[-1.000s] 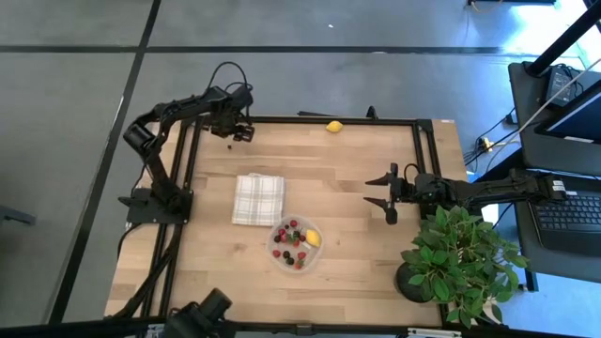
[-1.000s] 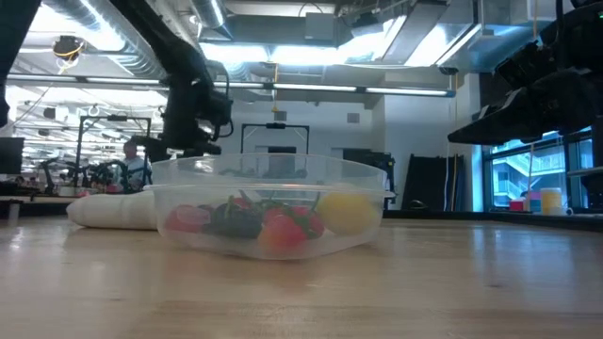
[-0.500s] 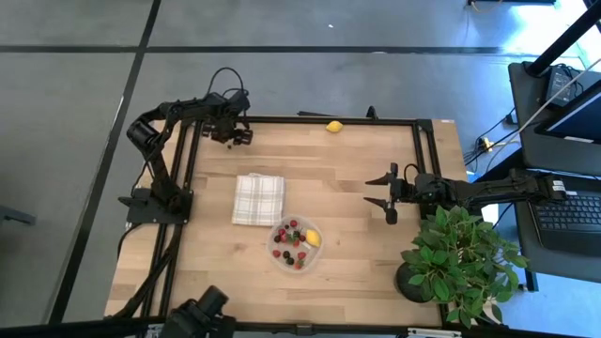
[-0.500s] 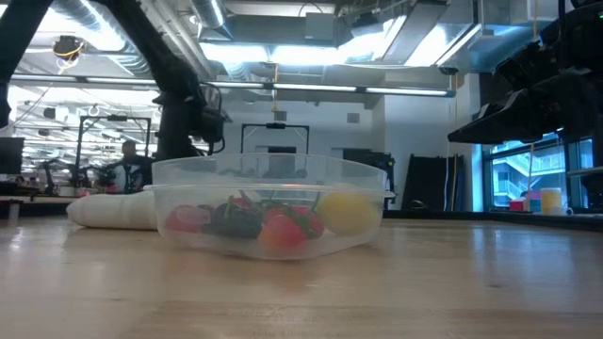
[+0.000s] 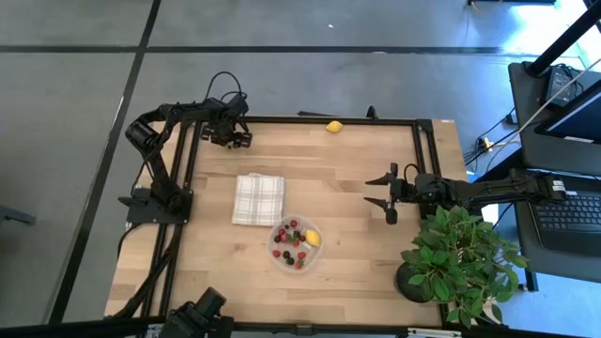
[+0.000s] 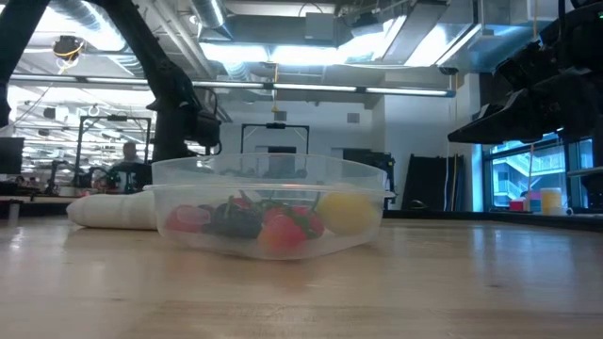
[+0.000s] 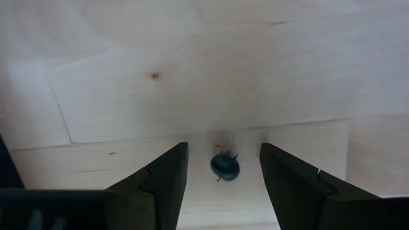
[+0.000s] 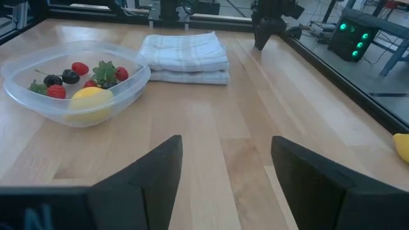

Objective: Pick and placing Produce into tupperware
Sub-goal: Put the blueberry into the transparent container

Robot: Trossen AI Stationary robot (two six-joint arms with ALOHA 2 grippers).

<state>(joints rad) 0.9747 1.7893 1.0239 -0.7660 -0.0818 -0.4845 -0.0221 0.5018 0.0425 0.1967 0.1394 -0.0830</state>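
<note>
A small dark berry (image 7: 225,167) lies on the wood near the table's far left corner. My left gripper (image 5: 229,135) (image 7: 223,148) hangs over it, pointing down, open, with one finger on either side of the berry and apart from it. The clear tupperware (image 5: 295,245) (image 8: 75,82) (image 6: 268,202) stands near the middle of the near half and holds red and dark berries and one yellow lemon (image 8: 89,102). A second lemon (image 5: 334,126) (image 8: 402,147) lies at the table's far edge. My right gripper (image 5: 388,200) (image 8: 225,144) waits open, raised over the right half.
A white-and-grey checked folded cloth (image 5: 258,199) (image 8: 185,57) lies just beyond the tupperware, toward the left. A leafy potted plant (image 5: 458,255) stands at the near right corner. A black frame (image 5: 310,120) runs along the table's edges. Bare wood lies between cloth and right gripper.
My left gripper has moved down toward the berry, staying by the far left corner. The right arm and the tupperware have kept still.
</note>
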